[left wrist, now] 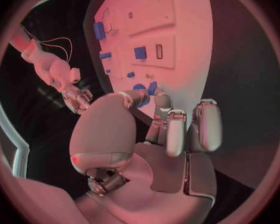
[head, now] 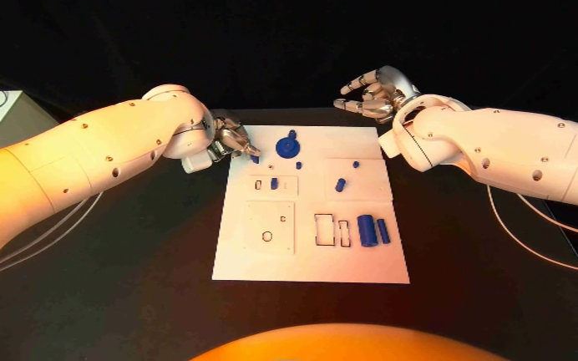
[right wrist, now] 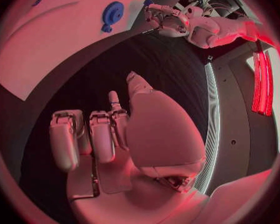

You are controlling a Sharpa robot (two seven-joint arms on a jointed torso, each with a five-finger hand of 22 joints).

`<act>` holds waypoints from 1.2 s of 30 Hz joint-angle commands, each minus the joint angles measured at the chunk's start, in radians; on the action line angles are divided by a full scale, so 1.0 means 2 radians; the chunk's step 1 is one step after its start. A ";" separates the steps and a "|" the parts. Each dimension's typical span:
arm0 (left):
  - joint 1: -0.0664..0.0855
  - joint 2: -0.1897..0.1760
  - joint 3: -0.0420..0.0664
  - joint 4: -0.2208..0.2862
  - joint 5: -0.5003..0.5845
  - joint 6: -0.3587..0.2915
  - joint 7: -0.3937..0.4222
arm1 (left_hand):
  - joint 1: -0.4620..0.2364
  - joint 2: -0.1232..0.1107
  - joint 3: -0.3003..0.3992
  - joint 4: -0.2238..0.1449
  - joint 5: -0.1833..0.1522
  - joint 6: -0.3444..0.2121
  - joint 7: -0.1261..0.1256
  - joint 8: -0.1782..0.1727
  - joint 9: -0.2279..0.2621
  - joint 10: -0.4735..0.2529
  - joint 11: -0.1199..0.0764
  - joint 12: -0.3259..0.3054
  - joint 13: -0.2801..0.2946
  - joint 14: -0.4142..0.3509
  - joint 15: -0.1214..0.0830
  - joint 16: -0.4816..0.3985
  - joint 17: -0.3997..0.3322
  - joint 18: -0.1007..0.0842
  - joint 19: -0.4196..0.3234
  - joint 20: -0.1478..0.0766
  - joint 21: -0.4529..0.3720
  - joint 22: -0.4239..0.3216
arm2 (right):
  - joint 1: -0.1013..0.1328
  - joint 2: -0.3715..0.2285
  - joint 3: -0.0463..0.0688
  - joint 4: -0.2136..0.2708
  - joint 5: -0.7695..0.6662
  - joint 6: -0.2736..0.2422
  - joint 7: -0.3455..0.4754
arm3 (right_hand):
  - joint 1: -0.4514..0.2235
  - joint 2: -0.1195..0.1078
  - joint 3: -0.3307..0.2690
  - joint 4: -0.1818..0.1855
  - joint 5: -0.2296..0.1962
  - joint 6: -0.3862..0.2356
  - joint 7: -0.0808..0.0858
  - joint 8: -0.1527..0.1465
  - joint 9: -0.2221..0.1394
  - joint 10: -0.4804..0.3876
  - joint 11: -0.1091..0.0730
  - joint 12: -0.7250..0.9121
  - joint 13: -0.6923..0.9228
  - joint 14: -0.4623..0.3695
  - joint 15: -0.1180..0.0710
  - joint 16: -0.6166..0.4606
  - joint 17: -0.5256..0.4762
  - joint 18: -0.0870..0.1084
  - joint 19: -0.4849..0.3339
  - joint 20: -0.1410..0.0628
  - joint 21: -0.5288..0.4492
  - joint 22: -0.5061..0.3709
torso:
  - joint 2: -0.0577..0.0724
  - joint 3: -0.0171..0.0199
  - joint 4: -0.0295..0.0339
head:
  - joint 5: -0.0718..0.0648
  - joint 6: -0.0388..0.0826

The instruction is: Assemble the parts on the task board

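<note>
The white task board (head: pixel 311 248) lies in the middle of the black table. My left hand (head: pixel 229 142) is at the board's far left corner, fingers curled down onto a small blue part (head: pixel 254 160). Whether they grip it is hidden. Just beyond those fingertips stands a round blue part (head: pixel 288 145) (left wrist: pixel 139 88) (right wrist: pixel 112 13). Small blue parts (head: pixel 275 183) (head: pixel 341 184) stand mid-board, and two blue cylinders (head: pixel 373 231) lie at the right. My right hand (head: pixel 373 94) (right wrist: pixel 109 134) hovers off the board's far right corner, fingers loosely curled, holding nothing.
Cut-out slots (head: pixel 327 229) and a square panel with a round hole (head: pixel 270 227) mark the board's near half. A pale box (head: pixel 10 110) sits at the table's far left edge. Cables (head: pixel 530 227) trail under the right arm.
</note>
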 commanded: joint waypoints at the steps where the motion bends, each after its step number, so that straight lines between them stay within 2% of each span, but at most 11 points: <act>1: 0.000 -0.011 0.000 0.020 0.008 -0.025 0.022 | -0.001 -0.007 0.099 -0.096 0.004 0.006 -0.002 -0.003 0.000 0.005 0.001 0.002 0.002 0.049 -0.004 0.002 0.120 -0.004 0.004 0.000 0.003 0.006 | 0.000 -0.001 0.000 0.000 -0.003 0.005 0.006 | -0.006 -0.001 0.003 0.002 -0.001 -0.003 -0.001 0.004 0.000 -0.002 0.000 -0.002 0.077 0.040 -0.003 -0.002 0.082 0.006 0.037 -0.001 -0.004 0.107 | -0.001 0.0006 0.0007 | 0.000 0.000; 7: -0.001 -0.038 0.000 0.065 0.001 -0.038 0.035 | -0.003 -0.012 0.103 -0.099 0.010 0.012 -0.003 -0.005 -0.001 0.012 -0.001 0.004 0.007 0.051 -0.005 0.004 0.124 -0.005 0.008 -0.001 0.005 0.011 | 0.000 -0.004 0.000 0.001 -0.003 0.005 0.005 | -0.006 -0.001 0.003 0.002 -0.001 -0.003 -0.001 0.004 0.000 -0.002 0.000 -0.002 0.077 0.040 -0.003 -0.002 0.082 0.006 0.037 -0.001 -0.004 0.107 | 0.001 0.0003 -0.0004 | 0.001 0.001; 15: -0.006 -0.059 -0.001 0.103 -0.023 -0.048 0.046 | -0.005 -0.016 0.107 -0.101 0.019 0.019 -0.005 -0.008 -0.002 0.020 -0.003 0.006 0.013 0.053 -0.007 0.006 0.128 -0.006 0.012 -0.003 0.008 0.017 | 0.000 -0.006 0.000 0.002 -0.003 0.005 0.005 | -0.006 -0.001 0.003 0.002 -0.001 -0.003 -0.001 0.004 0.000 -0.002 0.000 -0.002 0.077 0.040 -0.003 -0.002 0.082 0.006 0.037 -0.001 -0.004 0.107 | 0.001 -0.0001 0.0005 | 0.001 0.000; 25: -0.014 -0.064 -0.002 0.114 -0.039 -0.046 0.043 | -0.007 -0.019 0.109 -0.102 0.025 0.023 -0.007 -0.010 -0.003 0.025 -0.004 0.007 0.015 0.054 -0.008 0.008 0.131 -0.007 0.014 -0.004 0.009 0.020 | -0.002 -0.006 0.000 0.001 -0.003 0.005 0.006 | -0.006 -0.001 0.003 0.002 -0.001 -0.003 -0.001 0.004 0.000 -0.002 0.000 -0.002 0.077 0.040 -0.003 -0.002 0.082 0.006 0.037 -0.001 -0.004 0.107 | 0.000 -0.0004 0.0002 | 0.003 -0.002; 30: -0.018 -0.060 -0.003 0.112 -0.041 -0.040 0.041 | -0.007 -0.020 0.109 -0.102 0.026 0.024 -0.007 -0.011 -0.003 0.026 -0.004 0.007 0.016 0.054 -0.009 0.008 0.131 -0.007 0.014 -0.004 0.010 0.020 | -0.003 -0.006 0.000 0.001 -0.003 0.006 0.006 | -0.006 -0.001 0.003 0.002 -0.001 -0.003 -0.001 0.004 0.000 -0.002 0.000 -0.002 0.077 0.040 -0.003 -0.002 0.082 0.006 0.037 -0.001 -0.004 0.107 | 0.001 0.0002 -0.0010 | 0.005 -0.003; 36: -0.022 -0.056 -0.007 0.107 -0.045 -0.027 0.038 | -0.007 -0.020 0.109 -0.102 0.027 0.024 -0.007 -0.011 -0.003 0.026 -0.005 0.007 0.016 0.054 -0.009 0.008 0.131 -0.007 0.014 -0.004 0.009 0.019 | -0.003 -0.007 0.000 0.001 -0.003 0.006 0.006 | -0.006 -0.001 0.003 0.002 -0.001 -0.003 -0.001 0.004 0.000 -0.002 0.000 -0.002 0.077 0.040 -0.003 -0.002 0.082 0.006 0.037 -0.001 -0.004 0.107 | 0.002 0.0007 -0.0010 | 0.003 -0.005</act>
